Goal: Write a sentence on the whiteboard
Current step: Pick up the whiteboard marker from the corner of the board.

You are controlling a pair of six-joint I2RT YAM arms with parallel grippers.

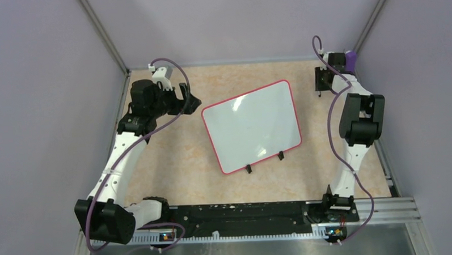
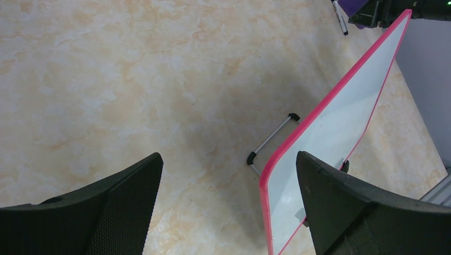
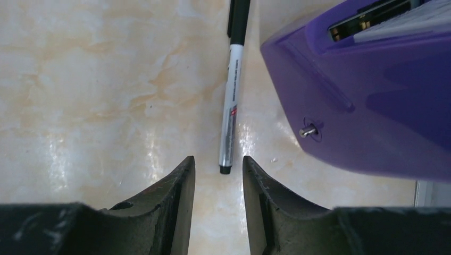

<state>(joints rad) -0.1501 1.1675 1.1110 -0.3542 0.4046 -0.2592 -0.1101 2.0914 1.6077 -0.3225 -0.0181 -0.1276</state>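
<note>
— Since the board (image 1: 252, 126) shows no writing, why is the right end effector (image 3: 218, 161) off in the upper right corner of the top view rather than over it?
— Because the pen (image 3: 232, 90) is there. It lies flat on the surface (image 1: 179, 163), just beside a purple object (image 3: 367, 90). In the right wrist view its near end sits just past the fingertips, in line with the gap.
— Does it have the pen?
— No. The fingers are only narrowly apart and hold nothing. I judge the gap suits a slim barrel, and the step in hand is picking the pen up.
— And the board?
— Mid-frame in the top view, turned at an angle, its two clip feet (image 1: 249, 168) on the lower edge, toward the arm bases.
— The left end effector (image 1: 186, 99)?
— Wide apart and empty, left of the board's upper left corner, close but not touching. My guess is that it waits there to steady the board once writing starts.
</note>
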